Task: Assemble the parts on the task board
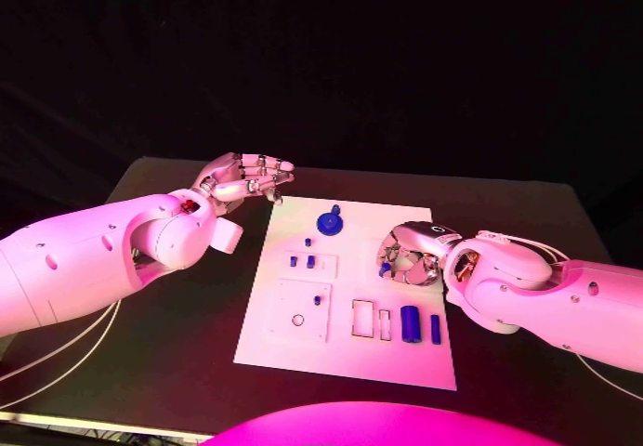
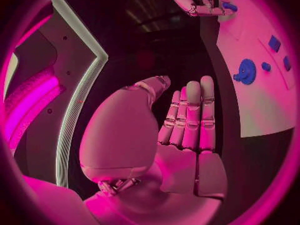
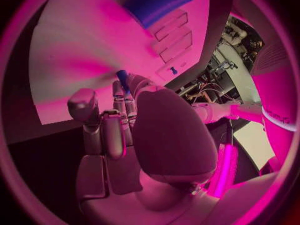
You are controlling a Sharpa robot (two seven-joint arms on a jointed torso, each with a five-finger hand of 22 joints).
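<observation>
A small blue peg (image 1: 386,268) sits pinched in the fingertips of the right hand (image 1: 409,254), low over the middle of the white board (image 1: 269,321); the right wrist view shows the peg (image 3: 122,78) poking out past the fingers (image 3: 119,97). I'd guess the peg is about to be seated, so it should be kept upright, lined up squarely over its hole, and pushed straight down without twisting. Nearer the robot from that hand lie two blue cylinders (image 1: 412,324) beside empty rectangular slots (image 1: 363,318); a round blue disc (image 1: 330,222) lies beyond it. The left hand (image 1: 244,178) hovers off the board's far corner, fingers nearly straight and holding nothing.
</observation>
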